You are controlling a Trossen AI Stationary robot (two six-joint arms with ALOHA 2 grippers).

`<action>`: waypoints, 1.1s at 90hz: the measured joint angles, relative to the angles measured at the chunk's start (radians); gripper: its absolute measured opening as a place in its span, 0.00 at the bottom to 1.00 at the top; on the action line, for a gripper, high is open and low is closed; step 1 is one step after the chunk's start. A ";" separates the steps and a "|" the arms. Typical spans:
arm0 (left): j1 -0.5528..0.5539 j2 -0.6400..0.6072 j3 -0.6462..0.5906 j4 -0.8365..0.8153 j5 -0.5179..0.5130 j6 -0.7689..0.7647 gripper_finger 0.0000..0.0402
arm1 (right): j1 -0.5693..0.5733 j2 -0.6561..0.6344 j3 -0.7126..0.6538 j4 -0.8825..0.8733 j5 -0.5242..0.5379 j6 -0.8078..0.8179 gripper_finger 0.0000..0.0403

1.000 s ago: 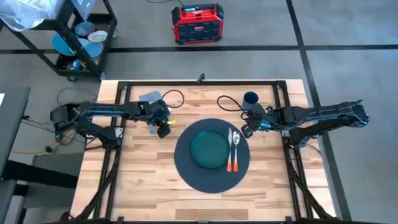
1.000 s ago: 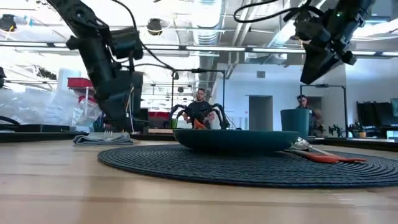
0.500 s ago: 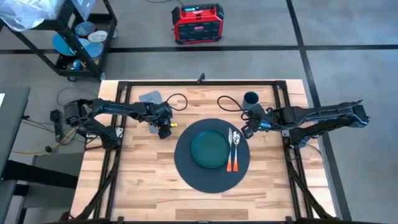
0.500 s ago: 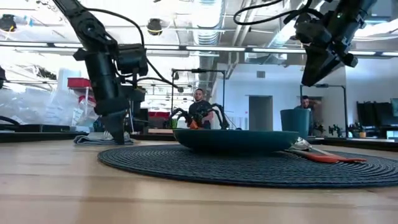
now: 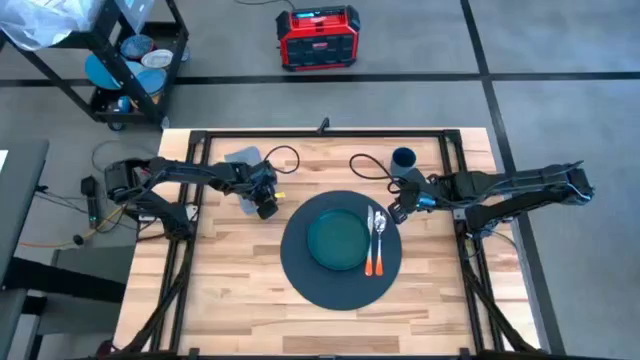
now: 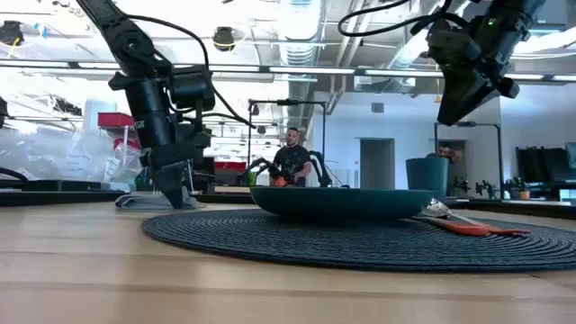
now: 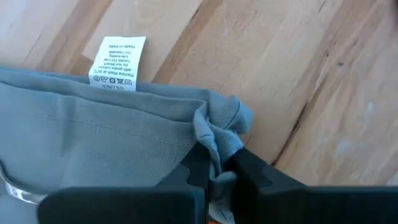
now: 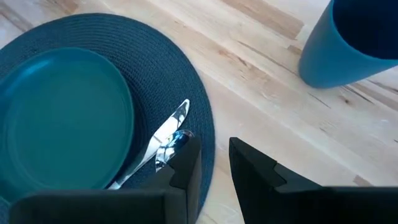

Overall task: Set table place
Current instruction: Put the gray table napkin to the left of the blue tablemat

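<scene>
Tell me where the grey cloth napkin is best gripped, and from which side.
Best at the bunched corner fold of the grey napkin, from above. The cloth lies flat on the table, so only that raised pucker gives fingers something to pinch. The left gripper is already shut on it there. The right gripper hangs open beside the mat.
</scene>
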 joint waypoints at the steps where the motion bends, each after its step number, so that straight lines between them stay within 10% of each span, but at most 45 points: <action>1: 0.000 -0.002 0.000 -0.001 0.003 -0.003 0.02 | 0.000 0.000 0.000 0.000 0.000 0.000 0.18; 57: -0.199 -0.265 -0.006 -0.096 0.143 -0.218 0.00 | 0.000 0.000 0.002 0.000 0.000 -0.002 0.18; 99: -0.487 -0.189 -0.005 0.031 0.139 -0.363 0.00 | 0.000 0.000 0.002 0.058 0.001 -0.001 0.18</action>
